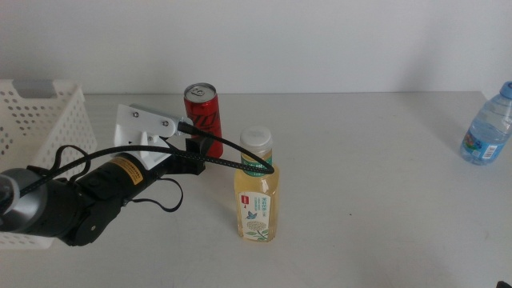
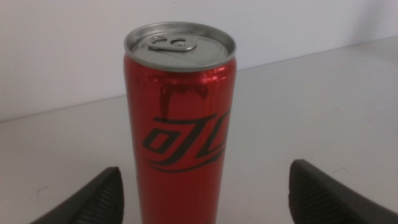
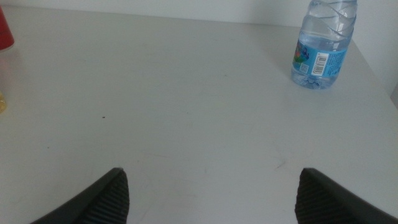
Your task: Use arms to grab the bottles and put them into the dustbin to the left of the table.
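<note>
- As the left arm reaches in from the left of the middle view, we see its left end effector point(image 2: 205, 193) with jaws spread apart, the red soda can point(image 2: 179, 124) standing upright just ahead of the gap, not gripped.
- We see the can point(image 1: 202, 120) upright toward the back of the surface point(image 1: 360, 176), with the yellow tea bottle point(image 1: 257, 188) upright just in front and to its right.
- A black cable point(image 1: 224, 162) loops from the arm across the tea bottle's neck.
- We find the dustbin point(image 1: 36, 120) at the left edge.
- We see the right end effector point(image 3: 211, 196) open over bare surface, well apart from the water bottle point(image 3: 323, 43), which stands at the far right point(image 1: 488, 124).
</note>
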